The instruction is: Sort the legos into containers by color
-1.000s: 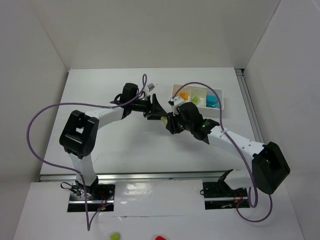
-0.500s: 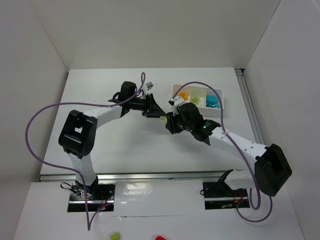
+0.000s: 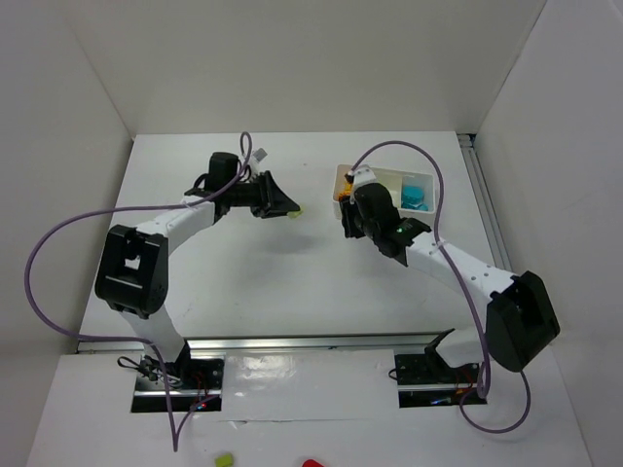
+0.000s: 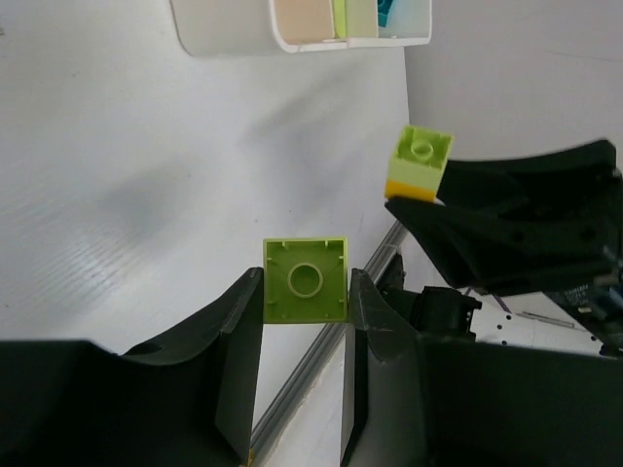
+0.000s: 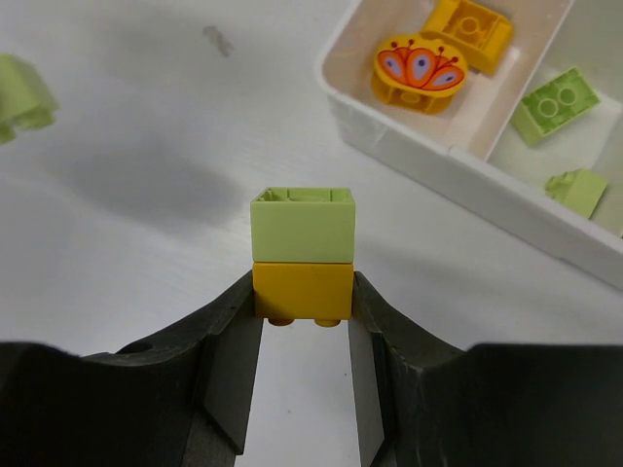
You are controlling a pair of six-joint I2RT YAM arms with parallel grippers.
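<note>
Landmark: we take the white tray point(image 3: 429, 209) as our reference. It has three compartments and lies on the worktop point(image 3: 243, 272).
Left pincer point(image 3: 291, 209): narrow and clamped on a single green brick point(image 4: 306, 279). The fingers point(image 4: 238, 331) press its two opposite sides.
Green brick, place: well apart from the tray, off its orange end, and held clear of the worktop. In the left wrist view its hollow underside faces the camera.
Right pincer point(image 5: 303, 297): narrow, gripping a two-brick stack point(image 5: 303, 255) by the lower brick.
Stack, make-up: pale green brick on top and orange brick beneath, sitting square and upright between the fingers.
Stack, place: just beside the tray's orange end, outside the wall and not over any compartment. As far as we can tell it is off the worktop.
Between the arms: the two pincers face each other across bare worktop, apart and not touching.
Tray, orange end: an orange brick point(image 5: 469, 29) and an orange rounded piece with a printed pattern point(image 5: 421, 70) lie close together.
Tray, middle: two green bricks, one point(image 5: 555, 102) near the divider and one point(image 5: 576, 190) by the near wall.
Tray, far end: blue pieces point(image 3: 414, 195). We cannot count them from the top view.
</note>
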